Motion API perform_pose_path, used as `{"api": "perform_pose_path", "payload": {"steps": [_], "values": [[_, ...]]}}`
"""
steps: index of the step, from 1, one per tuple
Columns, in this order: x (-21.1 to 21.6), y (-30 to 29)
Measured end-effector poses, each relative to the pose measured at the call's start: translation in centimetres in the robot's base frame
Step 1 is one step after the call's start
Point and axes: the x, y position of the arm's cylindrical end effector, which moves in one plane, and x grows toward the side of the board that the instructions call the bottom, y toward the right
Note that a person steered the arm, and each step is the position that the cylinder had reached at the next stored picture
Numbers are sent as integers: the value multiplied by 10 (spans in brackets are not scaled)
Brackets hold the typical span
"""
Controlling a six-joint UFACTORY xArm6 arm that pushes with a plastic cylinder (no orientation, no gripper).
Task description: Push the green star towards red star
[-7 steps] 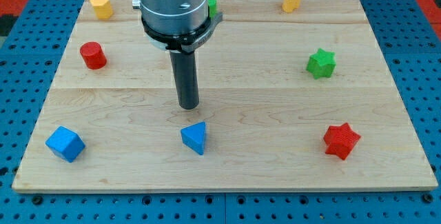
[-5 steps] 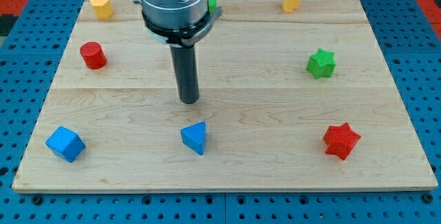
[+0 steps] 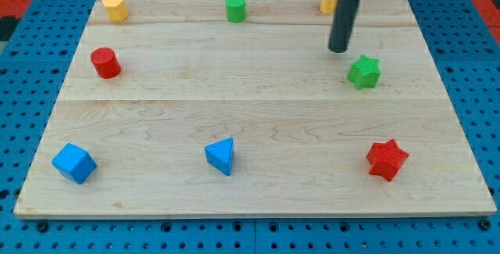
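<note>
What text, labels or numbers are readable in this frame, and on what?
None. No print shows on the wooden board, on the blocks, including the green star and the red star, or on the rod; my tip sits just up and to the view's left of the green star.

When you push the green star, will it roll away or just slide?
Probably slide: the green star sits flat on the smooth wooden board. Its points may make it spin, since my tip stands up-left of it, off-centre. It looks small, likely light.

Green star (image 3: 364,73), red star (image 3: 387,160), pale wood board (image 3: 266,98)
</note>
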Motion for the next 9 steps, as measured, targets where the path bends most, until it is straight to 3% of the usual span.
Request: {"api": "perform_pose_path", "payload": {"steps": [2,3,4,5,6,7,8,9], "values": [[73,11],[48,-2],[47,62],[64,74],[89,5],[73,3],[72,-48],[91,8]]}}
